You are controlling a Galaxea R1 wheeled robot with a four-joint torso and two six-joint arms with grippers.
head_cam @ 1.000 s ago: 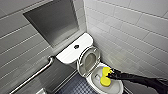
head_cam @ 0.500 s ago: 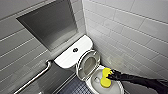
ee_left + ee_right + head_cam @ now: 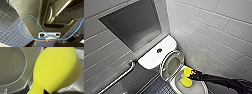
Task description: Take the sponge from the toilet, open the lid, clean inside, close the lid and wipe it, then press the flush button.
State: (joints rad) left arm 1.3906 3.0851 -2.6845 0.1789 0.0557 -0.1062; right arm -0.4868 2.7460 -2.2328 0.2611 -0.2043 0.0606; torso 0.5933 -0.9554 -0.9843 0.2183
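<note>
Head view: my right gripper [image 3: 191,75], jaws clamped on the sponge [image 3: 186,80], sits inside the toilet [image 3: 149,59] bowl, lid [image 3: 173,65] raised at eleven o'clock.

A grey rectangular recessed wall niche [image 3: 132,23] with a dull metallic face is set into the back wall of long pale grey tiles [image 3: 99,57]. Below it, a slim silver metal grab rail [image 3: 121,76] slants along that wall. The side wall of large pale glossy tiles [image 3: 214,27] meets it at the corner. The floor of small dark blue square tiles [image 3: 155,88] has pale grout.
</note>
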